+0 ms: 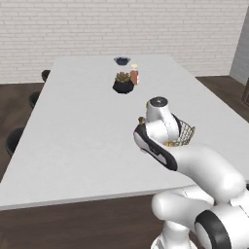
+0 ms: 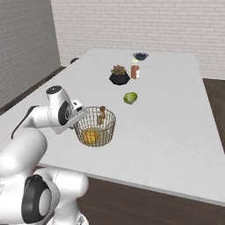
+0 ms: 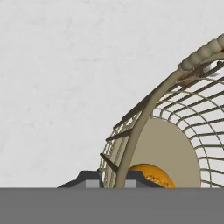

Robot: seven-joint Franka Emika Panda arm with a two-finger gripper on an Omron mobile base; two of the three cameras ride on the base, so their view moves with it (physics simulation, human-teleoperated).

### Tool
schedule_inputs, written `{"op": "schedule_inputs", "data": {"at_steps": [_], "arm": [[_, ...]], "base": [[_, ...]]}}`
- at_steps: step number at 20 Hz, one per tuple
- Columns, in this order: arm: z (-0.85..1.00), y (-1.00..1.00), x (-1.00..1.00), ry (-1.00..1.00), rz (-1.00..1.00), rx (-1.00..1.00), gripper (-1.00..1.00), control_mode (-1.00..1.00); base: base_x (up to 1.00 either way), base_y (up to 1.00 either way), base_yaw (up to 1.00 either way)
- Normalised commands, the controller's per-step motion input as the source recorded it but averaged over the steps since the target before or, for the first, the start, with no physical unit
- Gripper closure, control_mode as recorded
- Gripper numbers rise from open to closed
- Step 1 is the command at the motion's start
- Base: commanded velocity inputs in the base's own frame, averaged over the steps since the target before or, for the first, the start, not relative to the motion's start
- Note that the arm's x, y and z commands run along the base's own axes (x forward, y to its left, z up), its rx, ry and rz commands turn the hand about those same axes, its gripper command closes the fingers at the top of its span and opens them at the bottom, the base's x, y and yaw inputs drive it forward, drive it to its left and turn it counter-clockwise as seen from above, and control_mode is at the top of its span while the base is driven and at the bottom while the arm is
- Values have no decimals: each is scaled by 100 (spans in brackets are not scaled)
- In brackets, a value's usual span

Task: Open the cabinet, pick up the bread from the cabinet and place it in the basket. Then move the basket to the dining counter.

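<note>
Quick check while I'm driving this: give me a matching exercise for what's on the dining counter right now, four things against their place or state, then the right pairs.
Things:
1. bread
2. basket
3. green round thing
4. dark pot with a plant

Places or states:
A. lies bare on the dining counter, beyond the basket
B. inside the basket, on its base
C. far down the counter, beside a small reddish container
D. its rim sits in the shut gripper

Pairs: 1-B, 2-D, 3-A, 4-C
</note>
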Motion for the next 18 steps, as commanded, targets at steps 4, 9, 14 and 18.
{"op": "schedule_inputs", "data": {"at_steps": [4, 9, 14, 18], "arm": [[-68, 0, 21, 0, 0, 0, 100, -100], [-35, 0, 39, 0, 2, 4, 100, -100], [-35, -6, 37, 0, 4, 7, 100, -100], [-22, 0, 1, 0, 3, 1, 100, -100]], "base": [[0, 0, 0], [0, 0, 0], [0, 0, 0], [0, 0, 0]]}}
